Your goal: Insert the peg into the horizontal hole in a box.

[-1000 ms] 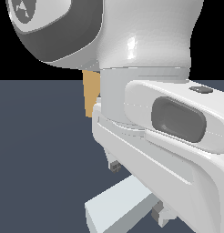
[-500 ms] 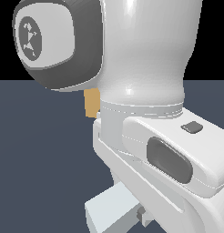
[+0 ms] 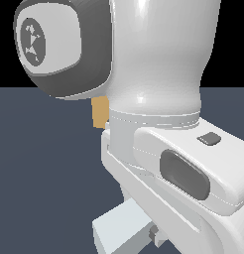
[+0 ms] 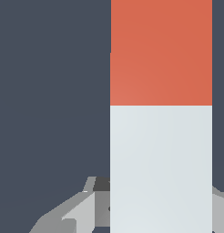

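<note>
The peg (image 4: 161, 136) fills the wrist view close up, its red-orange end (image 4: 161, 52) away from my fingers and its white part between them. My gripper (image 4: 161, 211) straddles the white part, one finger (image 4: 82, 209) on each side, jaws apart. In the exterior view only the peg's white end (image 3: 119, 230) shows low down, with a grey fingertip (image 3: 156, 235) beside it. A sliver of the tan box (image 3: 100, 113) shows behind the arm. The hole is hidden.
My own white arm (image 3: 158, 99) and its grey joint cap (image 3: 59, 44) block most of the exterior view. The dark blue-grey floor (image 3: 44, 173) lies around the peg and box.
The arm has come lower over the peg and shifted in the exterior view. The peg has stayed in place on the floor.
</note>
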